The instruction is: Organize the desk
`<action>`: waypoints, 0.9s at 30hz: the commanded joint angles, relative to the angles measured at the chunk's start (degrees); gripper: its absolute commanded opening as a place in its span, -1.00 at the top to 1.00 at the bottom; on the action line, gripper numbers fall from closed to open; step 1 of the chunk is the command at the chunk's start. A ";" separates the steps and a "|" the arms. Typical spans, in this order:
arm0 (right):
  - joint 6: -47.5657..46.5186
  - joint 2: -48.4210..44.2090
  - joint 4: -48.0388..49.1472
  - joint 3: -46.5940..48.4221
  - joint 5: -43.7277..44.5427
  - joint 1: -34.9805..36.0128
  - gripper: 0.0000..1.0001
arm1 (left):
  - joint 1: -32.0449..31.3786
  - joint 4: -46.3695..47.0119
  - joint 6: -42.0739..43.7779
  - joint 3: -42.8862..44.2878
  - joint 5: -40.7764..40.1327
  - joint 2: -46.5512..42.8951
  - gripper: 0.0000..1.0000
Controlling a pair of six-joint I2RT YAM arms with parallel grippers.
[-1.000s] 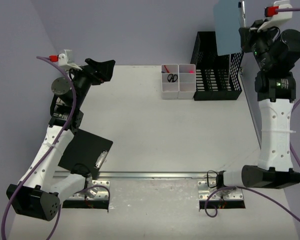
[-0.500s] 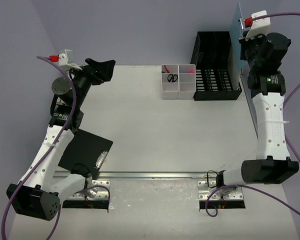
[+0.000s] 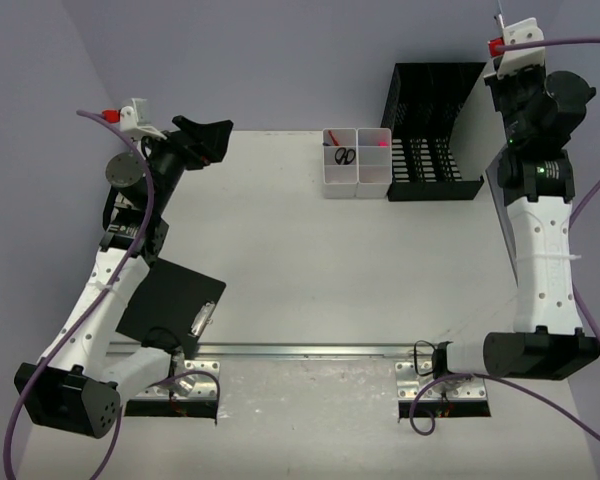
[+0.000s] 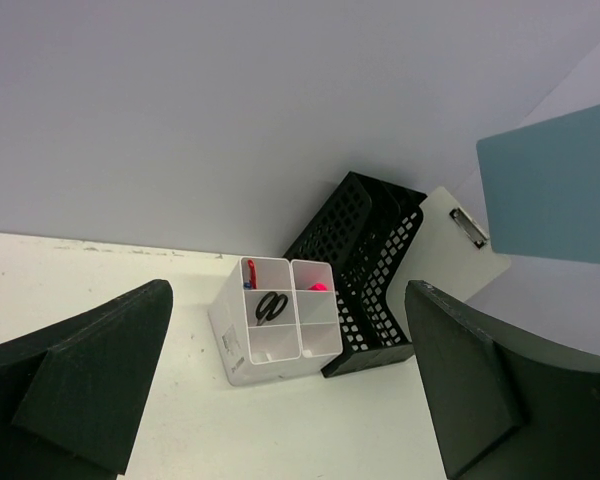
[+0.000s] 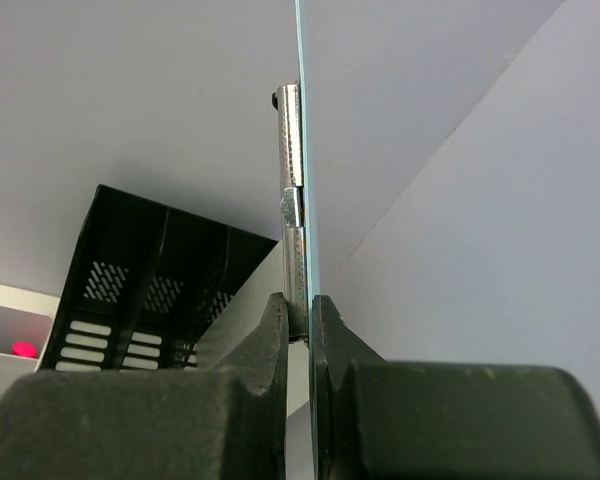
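Desk (image 3: 320, 260) lies flat under both arms; we see its metal rail (image 3: 310, 350) running left-right along the near edge. Left gripper (image 4: 285, 400) gapes empty at far left. Right gripper (image 5: 300, 312) clamps a blue clipboard (image 4: 552, 188) upright, high beside the mesh file rack (image 3: 435, 150) far right.

Three clipboards in all: one black clipboard (image 3: 170, 305) at the near left edge of the worktop (image 3: 330, 260), one white clipboard (image 4: 455, 255) leaning at the far right corner, and one pale blue clipboard (image 4: 555, 190) raised above that corner. Along the far edge stand a single black mesh file rack (image 3: 435, 150) and a single white bin (image 3: 342, 186) of six compartments, which holds one pair of scissors (image 3: 345, 156), one red pen (image 4: 250, 272) and one pink item (image 3: 380, 143). Two robot arms, the left arm (image 3: 100, 290) and the right arm (image 3: 545, 250), rise from the near edge.
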 commanded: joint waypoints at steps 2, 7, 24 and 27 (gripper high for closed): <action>1.32 -0.44 4.04 3.93 0.09 0.01 0.97 | 0.54 2.80 0.16 -0.53 0.80 -0.60 -1.00; 12.93 1.49 -5.27 12.10 -4.84 0.01 0.97 | 0.54 3.24 -0.02 -0.62 0.98 -0.24 -1.00; 21.03 9.58 -16.90 19.77 -6.86 -0.08 0.97 | 0.54 3.24 0.51 -0.97 1.50 -0.07 -1.00; 20.59 9.41 -16.46 17.65 -5.98 0.01 0.97 | 0.54 3.50 0.25 -0.97 1.68 0.20 -1.00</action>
